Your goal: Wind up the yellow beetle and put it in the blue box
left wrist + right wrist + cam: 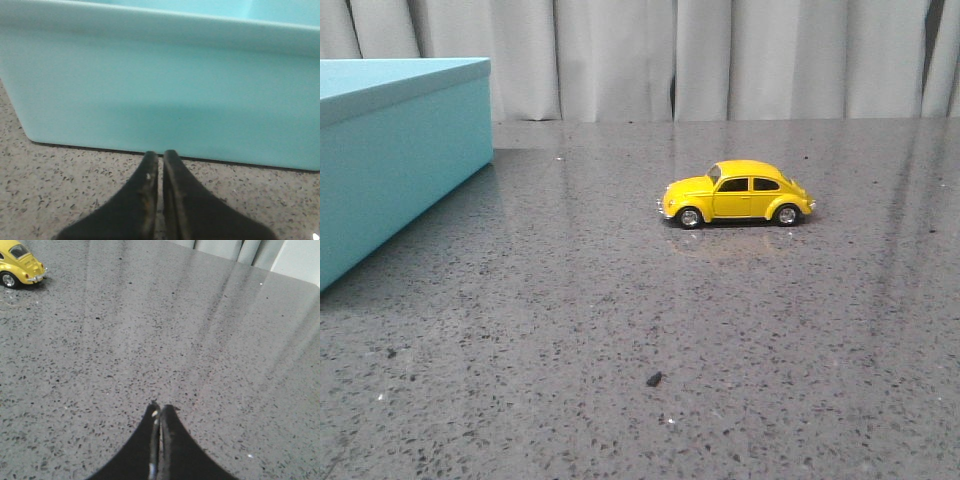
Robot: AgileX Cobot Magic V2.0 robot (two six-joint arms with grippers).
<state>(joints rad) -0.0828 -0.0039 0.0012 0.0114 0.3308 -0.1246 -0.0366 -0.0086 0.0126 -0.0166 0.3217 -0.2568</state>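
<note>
The yellow beetle (pixel 738 193) stands on its wheels on the grey speckled table, right of centre, side-on with its nose to the left. Its rear also shows at the edge of the right wrist view (pixel 20 264). The blue box (pixel 390 150) stands at the far left with no lid on; its side wall fills the left wrist view (pixel 160 85). My left gripper (pixel 161 156) is shut and empty, low over the table just short of the box wall. My right gripper (pixel 161 409) is shut and empty over bare table, well away from the car. Neither arm shows in the front view.
A pale pleated curtain (pixel 720 55) hangs behind the table's far edge. A small dark speck (pixel 654 379) lies on the table near the front.
</note>
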